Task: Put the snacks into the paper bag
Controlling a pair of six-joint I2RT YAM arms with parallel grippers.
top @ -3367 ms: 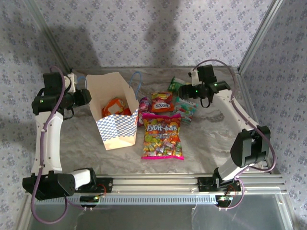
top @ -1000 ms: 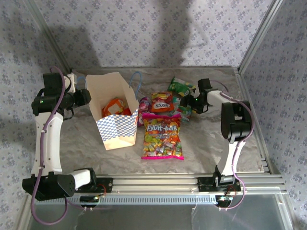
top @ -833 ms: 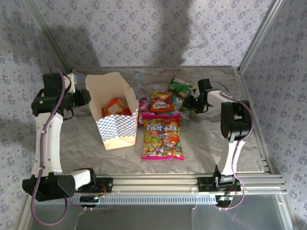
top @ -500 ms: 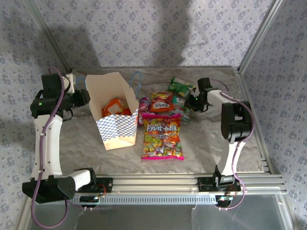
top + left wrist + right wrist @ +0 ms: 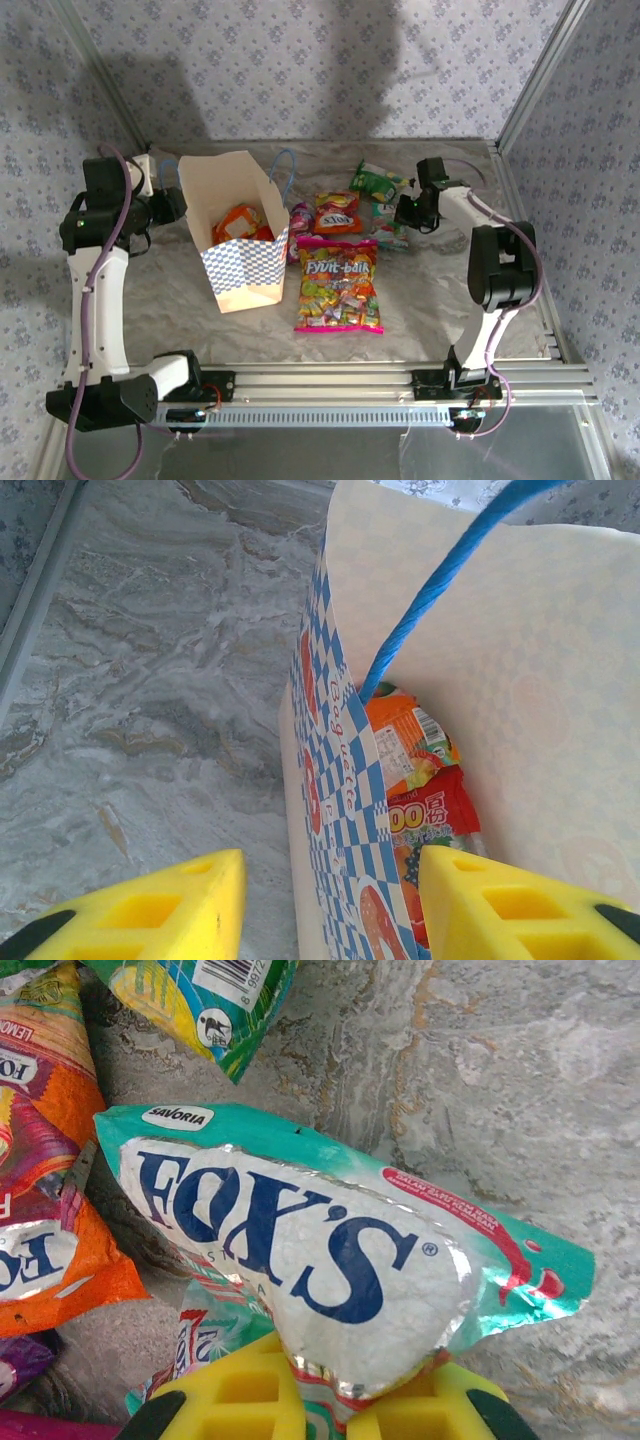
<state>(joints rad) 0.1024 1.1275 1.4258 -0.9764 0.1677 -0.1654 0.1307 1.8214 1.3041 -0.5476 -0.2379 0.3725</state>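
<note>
Pinching one teal packet (image 5: 300, 1250); one bag (image 5: 242, 272)

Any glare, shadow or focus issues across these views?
Top external: broad soft shadows on the back wall, table evenly lit. Right wrist: glossy sheen on the teal packet, print legible. Left wrist: inner wall of the paper bag washed pale, its pattern faint.

The paper bag (image 5: 245, 268) stands open; two packets (image 5: 415, 780) lie at its bottom, room above them. A blue cord (image 5: 440, 580) crosses the opening. The bag wall stands between the left hand's (image 5: 325, 880) fingers. The bench (image 5: 160, 290) left of the bag is bare. Loose packets (image 5: 340, 215), a teal packet (image 5: 330, 1250) among them, crowd its right side.
</note>
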